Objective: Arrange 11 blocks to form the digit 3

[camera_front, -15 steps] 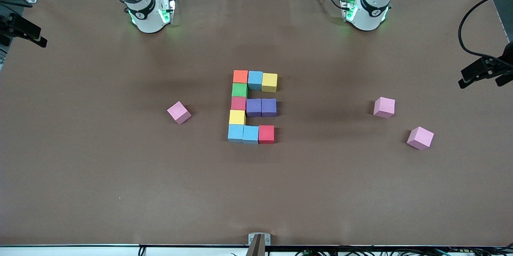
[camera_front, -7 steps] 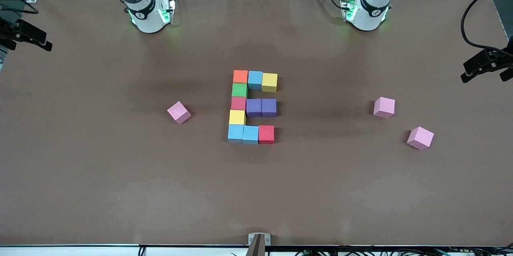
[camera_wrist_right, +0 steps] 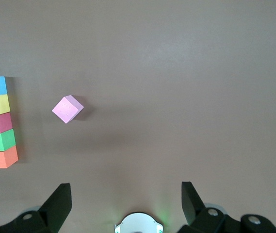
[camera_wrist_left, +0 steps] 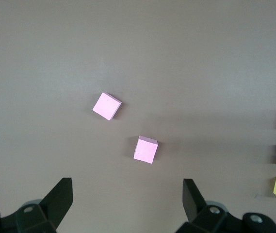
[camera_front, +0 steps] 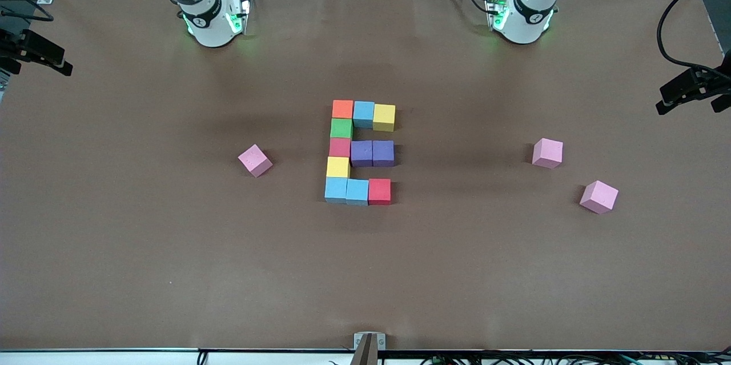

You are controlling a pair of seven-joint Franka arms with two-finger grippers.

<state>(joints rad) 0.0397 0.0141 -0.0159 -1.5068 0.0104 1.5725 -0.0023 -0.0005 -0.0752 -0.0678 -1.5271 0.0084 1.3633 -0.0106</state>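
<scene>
The blocks lie touching in one figure at the table's middle. Its farthest row is orange (camera_front: 342, 108), blue (camera_front: 364, 113) and yellow (camera_front: 384, 117). Green (camera_front: 341, 127) joins it to the row of red (camera_front: 340, 147) and two purple (camera_front: 372, 153). Another yellow (camera_front: 337, 167) leads to the nearest row of two blue (camera_front: 346, 190) and red (camera_front: 379, 191). My left gripper (camera_wrist_left: 128, 187) hangs open and empty high over the left arm's end, fingers (camera_front: 677, 95) at the view's edge. My right gripper (camera_wrist_right: 125, 191) hangs open and empty over the right arm's end.
Three loose pink cubes lie apart from the figure: one (camera_front: 255, 160) toward the right arm's end, two (camera_front: 547, 153) (camera_front: 598, 196) toward the left arm's end. A small metal clamp (camera_front: 369, 343) sits at the table's near edge.
Both grippers have shifted slightly at the edges of the front view, the left one toward the bases. No block has moved.
</scene>
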